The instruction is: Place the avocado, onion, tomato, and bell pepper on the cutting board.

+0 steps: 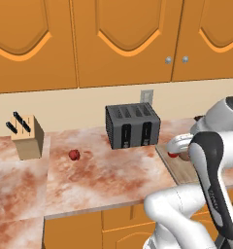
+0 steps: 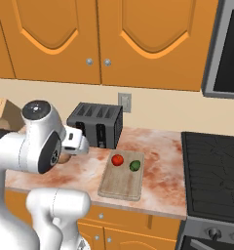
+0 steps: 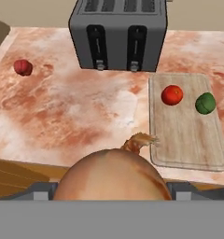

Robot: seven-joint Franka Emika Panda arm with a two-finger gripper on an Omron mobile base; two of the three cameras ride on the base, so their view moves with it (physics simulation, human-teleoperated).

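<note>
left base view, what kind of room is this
A kitchen, rendered rather than real: a toaster and knife block stand on a marbled countertop beneath wooden wall cabinets, and the right base view shows a stove.

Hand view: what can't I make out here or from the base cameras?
- Gripper: the onion covers its fingertips in the hand view; the arm partly blocks it from both base cameras.
- Cutting board: partly behind the arm in the left base view.
- Dark red item: too small to identify.
</note>
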